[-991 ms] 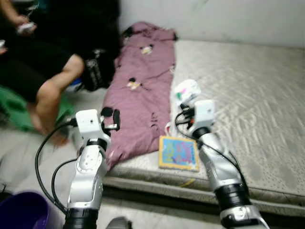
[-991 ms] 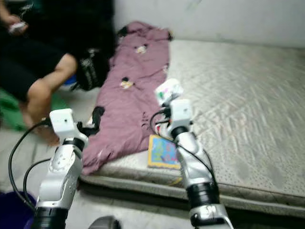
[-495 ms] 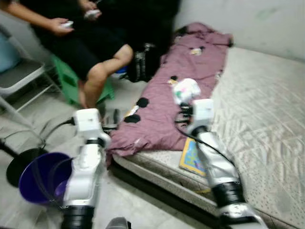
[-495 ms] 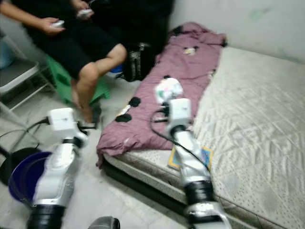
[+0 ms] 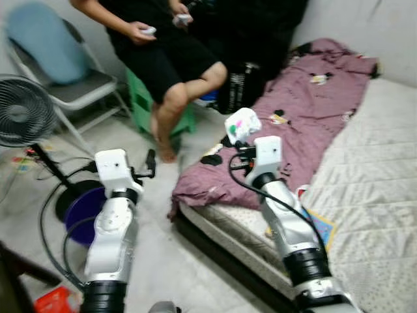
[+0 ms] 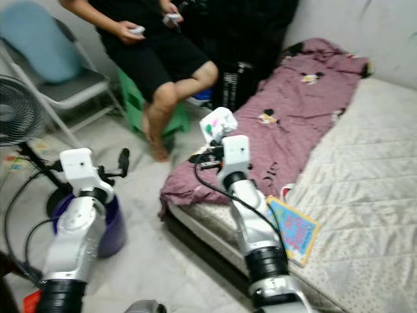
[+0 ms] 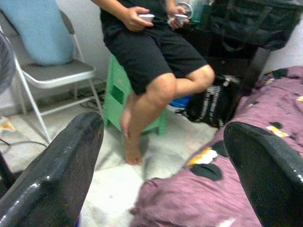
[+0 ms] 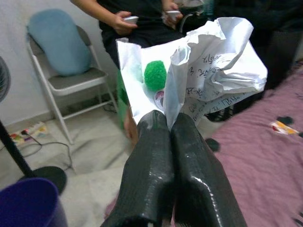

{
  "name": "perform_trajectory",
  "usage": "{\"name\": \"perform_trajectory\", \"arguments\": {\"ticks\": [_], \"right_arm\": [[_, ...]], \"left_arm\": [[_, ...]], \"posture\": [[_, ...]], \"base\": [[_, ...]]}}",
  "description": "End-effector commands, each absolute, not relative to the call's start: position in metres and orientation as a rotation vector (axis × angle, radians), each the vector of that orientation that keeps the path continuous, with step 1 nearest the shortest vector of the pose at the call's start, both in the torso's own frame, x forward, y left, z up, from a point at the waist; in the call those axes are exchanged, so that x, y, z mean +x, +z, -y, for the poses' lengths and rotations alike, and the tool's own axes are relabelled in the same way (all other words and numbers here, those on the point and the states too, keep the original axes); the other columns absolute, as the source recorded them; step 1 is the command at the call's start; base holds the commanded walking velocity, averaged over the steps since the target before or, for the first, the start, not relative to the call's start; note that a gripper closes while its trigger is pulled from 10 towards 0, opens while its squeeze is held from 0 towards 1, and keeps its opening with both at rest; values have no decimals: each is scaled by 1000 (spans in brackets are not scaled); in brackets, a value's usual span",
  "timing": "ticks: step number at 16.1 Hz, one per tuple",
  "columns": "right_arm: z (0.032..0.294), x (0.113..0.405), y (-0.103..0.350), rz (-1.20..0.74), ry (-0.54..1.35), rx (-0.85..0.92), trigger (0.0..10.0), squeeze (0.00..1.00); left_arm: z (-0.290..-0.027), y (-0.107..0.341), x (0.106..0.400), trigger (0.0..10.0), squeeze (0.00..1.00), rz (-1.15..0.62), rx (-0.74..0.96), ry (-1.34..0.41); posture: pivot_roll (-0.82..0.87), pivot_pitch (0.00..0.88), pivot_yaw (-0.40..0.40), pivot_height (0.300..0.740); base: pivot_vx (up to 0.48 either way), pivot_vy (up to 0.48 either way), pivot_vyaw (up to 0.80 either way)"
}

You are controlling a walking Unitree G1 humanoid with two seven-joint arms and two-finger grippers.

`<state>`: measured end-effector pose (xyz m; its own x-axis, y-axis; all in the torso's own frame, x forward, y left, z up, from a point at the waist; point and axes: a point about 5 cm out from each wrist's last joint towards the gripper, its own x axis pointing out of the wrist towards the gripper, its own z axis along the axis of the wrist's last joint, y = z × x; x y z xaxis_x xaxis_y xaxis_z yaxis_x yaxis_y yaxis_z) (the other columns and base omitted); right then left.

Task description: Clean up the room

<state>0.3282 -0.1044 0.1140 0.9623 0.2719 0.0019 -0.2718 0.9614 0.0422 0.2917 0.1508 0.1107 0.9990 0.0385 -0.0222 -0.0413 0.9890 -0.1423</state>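
My right gripper [image 8: 171, 124] is shut on a crumpled white paper [image 8: 208, 66] with a green pom-pom, held up over the mattress corner [image 5: 241, 124]. My left gripper [image 5: 150, 163] is open and holds nothing, raised above the floor beside a purple bin [image 5: 81, 215]. A mauve blanket [image 5: 306, 111] with black patches lies along the mattress [image 5: 384, 163]. A colourful picture book [image 6: 293, 229] lies on the mattress near its edge.
A person [image 5: 176, 59] sits on a green stool [image 5: 140, 104], holding small white objects. A folding chair with a blue cushion [image 5: 49, 49], a standing fan [image 5: 23, 120] with its black base and cables are on the left. A red item [image 5: 52, 301] lies on the floor.
The camera has swung left: the mattress has shifted right and the fan and chair have come into view. The right gripper still holds the paper.
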Motion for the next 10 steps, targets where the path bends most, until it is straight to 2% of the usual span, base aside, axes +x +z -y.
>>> {"name": "perform_trajectory", "arguments": {"ticks": [1,4,8,10], "right_arm": [[108,329,115,1,263,50,10000,0],[108,330,115,-1,263,51,10000,0],[108,331,115,0,260,54,10000,0],[108,331,116,0,258,55,10000,0]], "left_arm": [[-149,112,293,10000,0,-17,-138,25],[-149,112,293,10000,0,-16,-144,25],[-149,113,294,10000,0,-13,-147,23],[-149,113,294,10000,0,-12,-146,22]], "posture": [[-28,0,10,740],[-28,0,6,740],[-30,0,10,740],[-31,0,11,740]], "base": [[0,0,0],[0,0,0],[0,332,0],[0,0,0]]}}
